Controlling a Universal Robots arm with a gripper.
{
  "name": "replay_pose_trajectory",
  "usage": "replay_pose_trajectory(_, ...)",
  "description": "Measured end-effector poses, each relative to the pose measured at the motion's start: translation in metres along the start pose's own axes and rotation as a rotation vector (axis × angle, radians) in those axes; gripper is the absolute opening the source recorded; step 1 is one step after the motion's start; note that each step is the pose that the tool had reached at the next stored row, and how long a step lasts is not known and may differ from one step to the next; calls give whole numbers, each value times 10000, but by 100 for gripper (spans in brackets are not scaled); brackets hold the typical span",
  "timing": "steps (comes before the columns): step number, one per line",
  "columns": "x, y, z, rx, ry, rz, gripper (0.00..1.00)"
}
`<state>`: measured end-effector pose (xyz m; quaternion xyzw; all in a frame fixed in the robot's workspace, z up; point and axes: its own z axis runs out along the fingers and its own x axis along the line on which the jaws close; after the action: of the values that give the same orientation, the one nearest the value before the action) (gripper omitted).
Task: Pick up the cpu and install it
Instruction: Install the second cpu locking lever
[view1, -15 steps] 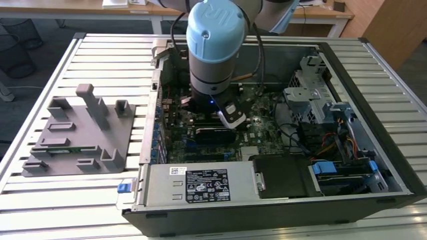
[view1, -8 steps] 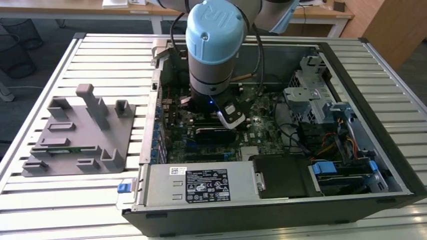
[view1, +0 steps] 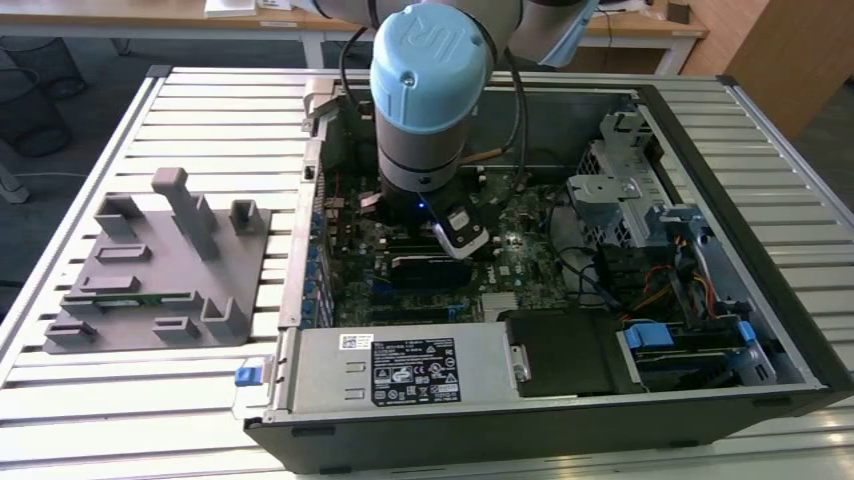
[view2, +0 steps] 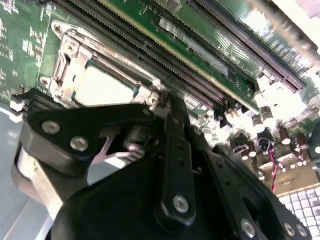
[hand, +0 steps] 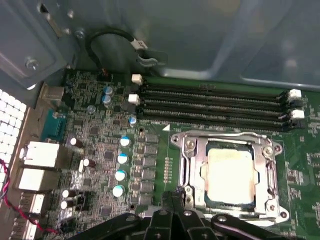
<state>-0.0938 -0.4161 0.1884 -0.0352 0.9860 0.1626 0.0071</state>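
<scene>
Four black memory slots (hand: 215, 102) run just beyond the socket frame (hand: 227, 172), where the cpu (hand: 230, 175) sits seated under its metal frame, right beside the claw (hand: 176, 200), whose fingertips meet together at the frame's edge.

Blue-capped grey arm (view1: 424, 95), black screwed linkages

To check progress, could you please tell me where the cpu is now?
The cpu sits in the metal-framed socket on the motherboard, beside the memory slots, in both wrist views.
</scene>
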Motion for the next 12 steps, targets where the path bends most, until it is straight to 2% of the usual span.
replay_pose_trajectory(4,5,1,-5,-18,2,2,11)
replay_pose_trajectory(6,5,12,-39,-17,2,2,11)
replay_pose_trajectory(9,2,46,-138,-20,0,2,11)
replay_pose_trajectory(12,-2,90,-269,-19,1,2,11)
